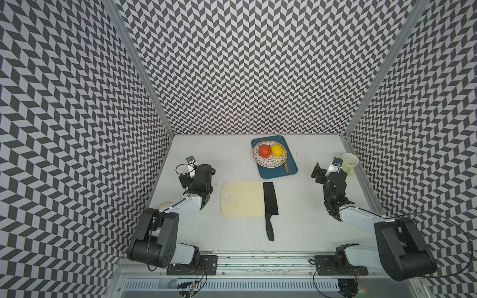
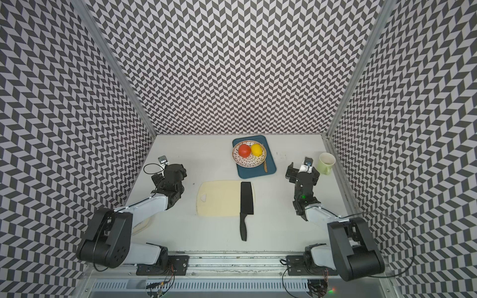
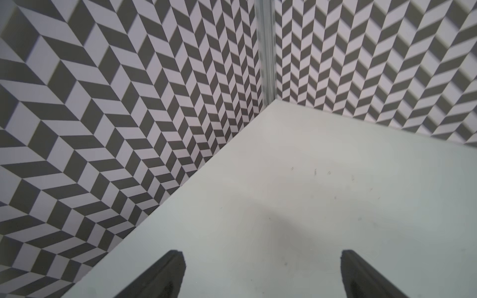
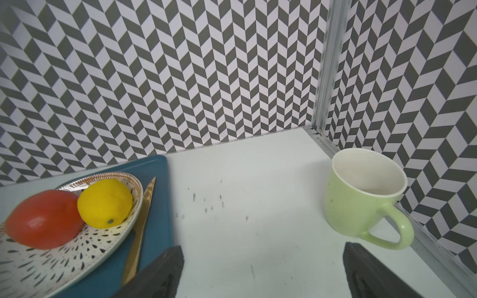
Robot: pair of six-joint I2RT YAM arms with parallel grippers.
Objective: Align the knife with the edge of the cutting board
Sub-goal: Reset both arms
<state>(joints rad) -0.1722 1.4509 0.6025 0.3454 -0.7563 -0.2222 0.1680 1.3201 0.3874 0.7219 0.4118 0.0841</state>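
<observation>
Hovering empty, jaws spread, our left gripper [image 3: 260,260] and right gripper [image 4: 263,260] flank the knife [image 1: 270,201] — one nudge could skew it off the cutting board [image 1: 242,198].

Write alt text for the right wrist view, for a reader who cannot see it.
The open right gripper hovers above the table, holding nothing. A green mug stands to one side; on the other, a blue tray carries a patterned plate with a red fruit and a lemon.
</observation>
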